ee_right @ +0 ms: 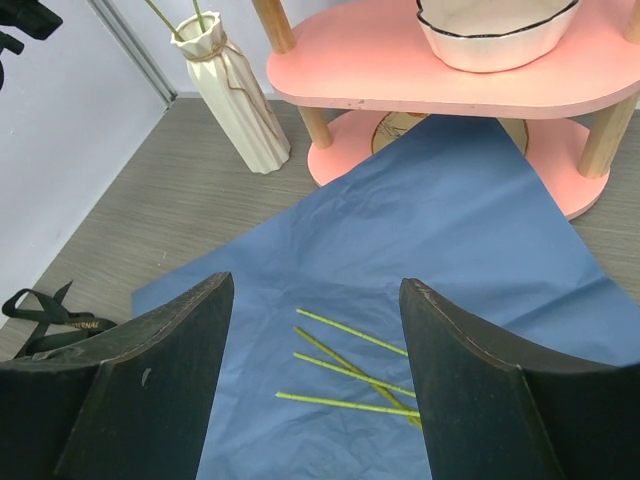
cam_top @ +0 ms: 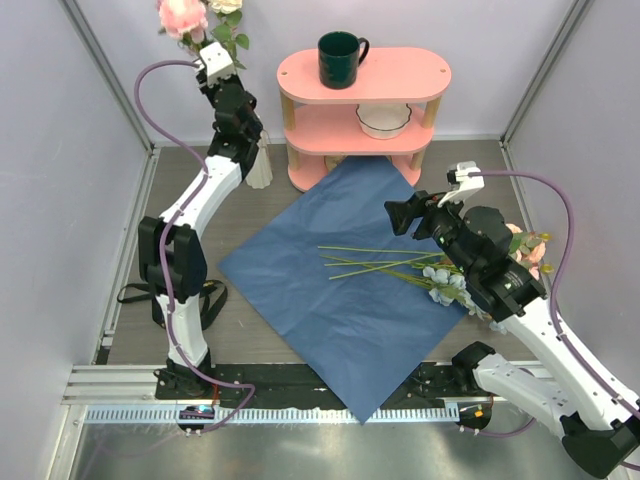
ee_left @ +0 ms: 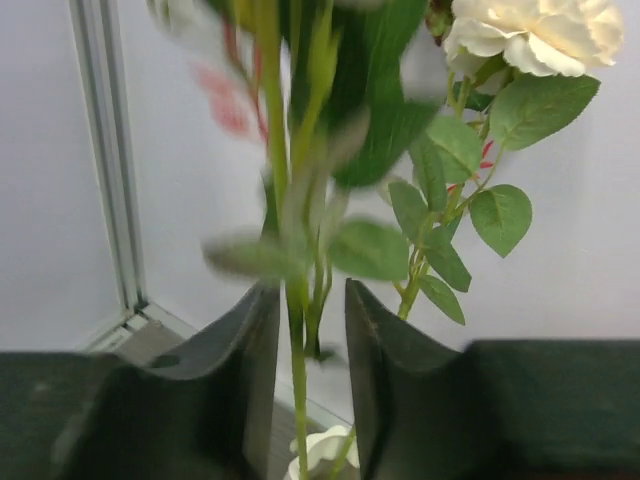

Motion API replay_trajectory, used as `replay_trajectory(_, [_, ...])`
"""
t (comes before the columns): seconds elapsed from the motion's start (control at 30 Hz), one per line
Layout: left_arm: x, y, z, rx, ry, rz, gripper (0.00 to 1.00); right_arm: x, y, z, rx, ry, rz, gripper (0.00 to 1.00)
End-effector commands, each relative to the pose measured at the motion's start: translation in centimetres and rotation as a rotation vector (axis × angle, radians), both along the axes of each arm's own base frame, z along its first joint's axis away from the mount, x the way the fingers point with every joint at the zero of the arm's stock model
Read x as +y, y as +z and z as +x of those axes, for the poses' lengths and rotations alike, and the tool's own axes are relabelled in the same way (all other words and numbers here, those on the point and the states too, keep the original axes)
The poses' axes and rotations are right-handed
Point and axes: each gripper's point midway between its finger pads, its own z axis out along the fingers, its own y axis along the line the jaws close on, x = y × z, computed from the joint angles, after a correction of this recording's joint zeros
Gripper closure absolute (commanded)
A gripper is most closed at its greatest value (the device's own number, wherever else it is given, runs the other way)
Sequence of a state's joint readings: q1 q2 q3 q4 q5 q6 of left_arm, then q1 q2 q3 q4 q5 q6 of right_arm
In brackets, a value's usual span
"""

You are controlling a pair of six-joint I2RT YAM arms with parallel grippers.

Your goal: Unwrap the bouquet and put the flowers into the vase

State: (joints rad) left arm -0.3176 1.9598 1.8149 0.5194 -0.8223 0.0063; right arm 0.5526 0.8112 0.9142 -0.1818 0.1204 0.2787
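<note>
- We see L gripper [ee_left: 308,292] above vase [ee_right: 230,100], jaws slightly apart, flower stems [ee_left: 298,400] loose btwn.
- R gripper [ee_right: 317,283] spread wide over blue paper [ee_right: 450,220], holding nothing.

Paper sheet [cam_top: 340,270], centre: blue, matt, faintly creased.
Vase [ee_right: 232,95], upper left: cream, ribbed, soft sheen.
Mug [cam_top: 340,58], top: dark green, glossy.
Shelf [cam_top: 400,75]: pink, smooth; pale wooden legs.
Tabletop [ee_right: 130,200]: grey wood-grain, matt.
My right fingers [ee_right: 150,400]: black plastic, matt.
</note>
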Motion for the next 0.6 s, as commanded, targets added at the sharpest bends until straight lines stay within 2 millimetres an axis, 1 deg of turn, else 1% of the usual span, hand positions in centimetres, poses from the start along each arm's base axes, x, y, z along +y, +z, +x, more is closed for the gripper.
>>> replay_trajectory(0.0, [1.5,0.5,-0.6,-0.042,0.050,-0.092,0.54,0.1,1.3,-0.5,-0.029,0.013,0.053,0.27])
replay_trajectory(0.03, [1.6,0.4,-0.7,-0.036,0.051,-0.097,0.39,0.1,1.3,-0.6,-0.029,0.014,0.055,0.27])
replay_trajectory(0.07, [1.6,0.4,-0.8,-0.033,0.050,-0.104,0.32,0.1,1.2,-0.6,-0.020,0.015,0.059,0.27])
replay_trajectory(0.1, [1.6,-0.2,-0.8,-0.002,0.051,-0.101,0.26,0.2,1.1,-0.6,-0.017,0.015,0.061,0.27])
replay_trajectory(0.13, [1.7,-0.3,-0.9,-0.001,0.049,-0.123,0.17,0.3,1.0,-0.7,-0.011,0.020,0.063,0.27])
replay_trajectory(0.17, [1.8,0.0,-1.3,0.000,0.047,-0.135,0.13,0.3,1.0,-0.7,-0.004,0.020,0.071,0.27])
replay_trajectory(0.2, [1.8,-0.7,-1.6,0.045,0.046,-0.135,0.10,0.4,0.9,-0.6,0.006,0.021,0.070,0.27])
replay_trajectory(0.23, [1.7,-1.0,-1.6,0.046,0.034,-0.176,0.06,0.5,0.6,-0.6,0.020,0.021,0.072,0.27])
replay_trajectory(0.27, [1.4,-1.2,-1.9,0.062,0.013,-0.191,0.01,0.5,0.4,-0.6,0.036,0.020,0.070,0.27])
replay_trajectory(0.33, [0.5,-1.5,-2.8,0.123,-0.062,-0.211,0.00,0.9,-0.7,-0.3,0.092,0.017,0.070,0.27])
replay_trajectory(0.37, [0.1,-1.5,-3.2,0.116,-0.091,-0.265,0.00,0.8,-1.3,-0.3,0.133,0.010,0.057,0.27])
replay_trajectory(0.4, [0.1,-1.7,-4.4,0.157,-0.108,-0.281,0.00,1.1,-2.0,-0.1,0.174,0.002,0.066,0.27])
replay_trajectory(0.47, [-1.1,-1.8,-5.5,0.171,-0.184,-0.362,0.00,1.1,-3.0,0.0,0.228,-0.015,0.073,0.27])
replay_trajectory(0.5, [-1.5,-3.6,-6.3,0.240,-0.202,-0.376,0.00,1.2,-3.4,0.1,0.251,-0.024,0.080,0.25])
replay_trajectory(0.53, [-2.1,-2.5,-7.5,0.232,-0.263,-0.408,0.00,1.6,-4.4,0.3,0.300,-0.033,0.092,0.25])
replay_trajectory(0.57, [-2.6,-2.9,-8.1,0.250,-0.296,-0.427,0.00,1.4,-5.3,0.3,0.343,-0.049,0.083,0.24])
